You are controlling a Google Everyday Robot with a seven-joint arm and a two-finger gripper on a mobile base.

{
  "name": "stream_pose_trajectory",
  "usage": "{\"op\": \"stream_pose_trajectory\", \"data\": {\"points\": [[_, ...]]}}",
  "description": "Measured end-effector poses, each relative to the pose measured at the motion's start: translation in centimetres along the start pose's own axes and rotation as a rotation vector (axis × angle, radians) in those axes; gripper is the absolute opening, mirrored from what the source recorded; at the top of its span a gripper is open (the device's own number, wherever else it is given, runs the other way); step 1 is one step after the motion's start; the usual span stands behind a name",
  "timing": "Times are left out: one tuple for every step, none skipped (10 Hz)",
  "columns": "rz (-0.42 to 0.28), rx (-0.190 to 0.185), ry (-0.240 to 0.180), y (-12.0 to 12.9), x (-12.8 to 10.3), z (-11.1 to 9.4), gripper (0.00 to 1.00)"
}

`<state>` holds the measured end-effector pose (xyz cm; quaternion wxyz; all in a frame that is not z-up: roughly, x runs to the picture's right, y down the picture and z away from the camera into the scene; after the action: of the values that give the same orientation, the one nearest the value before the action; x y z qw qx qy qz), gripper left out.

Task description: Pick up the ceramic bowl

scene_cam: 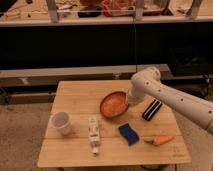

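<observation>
Six loose things lay on the light wooden slatted desk [80,92], which stood on a speckled floor before a long dark counter piled with clutter. The shallow round orange ceramic bowl [113,104] sat near the desk's middle, tipped up on its right side. A small white cup [61,122] stood upright towards the left edge, well apart from the bowl. A white tube with a printed label [93,133] lay lengthwise near the front, between the cup and a blue rectangular sponge [129,133]. An orange carrot-shaped piece [161,139] rested at the front right, near the sponge. A black oblong object with white stripes [151,109] lay just right of the bowl. The white robot arm [172,100] reached in from the right, its rounded elbow raised above the desk and its wrist turned down. The tool [130,101] was at the bowl's right rim, touching it; I cannot tell how far apart its tips were, but it most likely had hold of the bowl.
</observation>
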<state>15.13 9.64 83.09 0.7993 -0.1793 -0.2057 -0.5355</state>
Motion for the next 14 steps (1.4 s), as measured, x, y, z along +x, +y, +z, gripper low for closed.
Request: {"op": "stream_pose_trajectory", "data": {"points": [[-0.001,0.004,0.002,0.1,-0.1,-0.2,0.02],[-0.001,0.007,0.004,0.2,-0.1,-0.3,0.02],[-0.002,0.011,0.006,0.2,-0.2,-0.3,0.02],[-0.004,0.015,0.007,0.1,-0.2,-0.5,0.02],[-0.007,0.021,0.009,0.0,-0.3,-0.7,0.02],[-0.007,0.025,0.01,0.1,-0.4,-0.9,0.02],[-0.008,0.029,0.011,0.1,-0.5,-1.0,0.02],[-0.008,0.034,0.012,0.2,-0.5,-1.2,0.02],[-0.008,0.038,0.012,0.3,-0.6,-1.4,0.02],[-0.01,0.042,0.012,0.3,-0.6,-1.5,0.02],[-0.012,0.046,0.011,0.2,-0.7,-1.6,0.02],[-0.013,0.051,0.011,0.2,-0.8,-1.8,0.02],[-0.014,0.054,0.011,0.3,-0.8,-1.8,0.02],[-0.015,0.058,0.01,0.4,-0.9,-1.8,0.02]]}}
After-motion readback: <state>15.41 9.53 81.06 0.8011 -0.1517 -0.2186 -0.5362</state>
